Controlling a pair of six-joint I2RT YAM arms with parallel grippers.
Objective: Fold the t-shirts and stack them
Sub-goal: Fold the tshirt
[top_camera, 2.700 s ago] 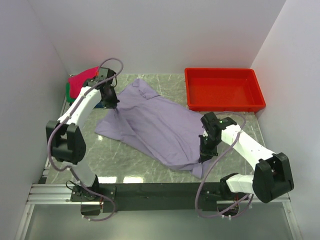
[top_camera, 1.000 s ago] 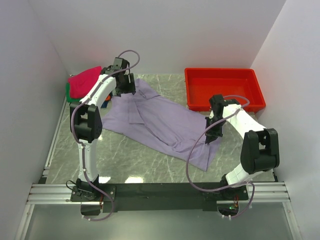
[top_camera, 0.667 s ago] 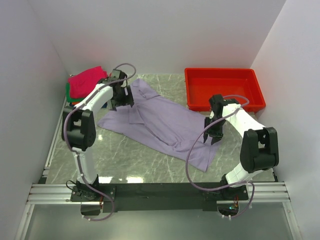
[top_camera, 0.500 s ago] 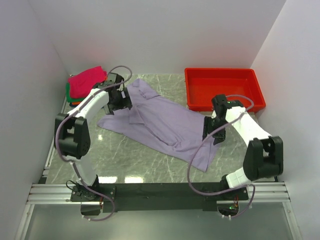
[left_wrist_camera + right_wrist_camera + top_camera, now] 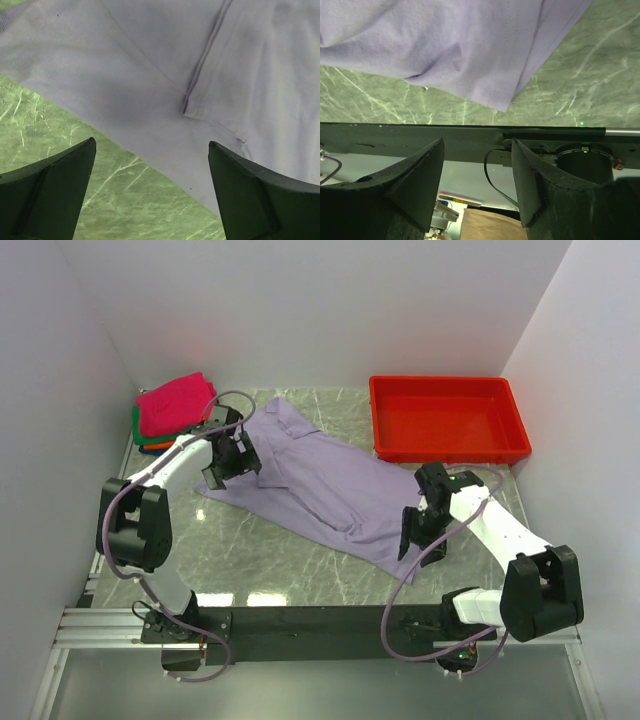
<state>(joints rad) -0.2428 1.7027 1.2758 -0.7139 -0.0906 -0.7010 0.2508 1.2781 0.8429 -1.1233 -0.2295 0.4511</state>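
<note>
A pale lavender t-shirt (image 5: 320,485) lies spread slantwise across the marble table. My left gripper (image 5: 226,464) hangs open over its left sleeve edge. In the left wrist view the cloth (image 5: 150,60) fills the upper part, and nothing sits in the left gripper (image 5: 151,142). My right gripper (image 5: 415,535) is open just off the shirt's near right corner. The right wrist view shows that hem corner (image 5: 502,102) beyond the empty right gripper (image 5: 477,142). Folded t-shirts are stacked at the back left, magenta-pink (image 5: 175,405) on top, green (image 5: 140,437) below.
A red plastic tray (image 5: 450,455) stands at the back right against the wall. White walls close in the left, back and right. The black base rail (image 5: 320,620) runs along the near edge, just past the right gripper.
Both grippers have opened; the right one let go of the shirt's hem. The left arm drew back from the collar toward the near left. The right arm moved toward the near edge.
</note>
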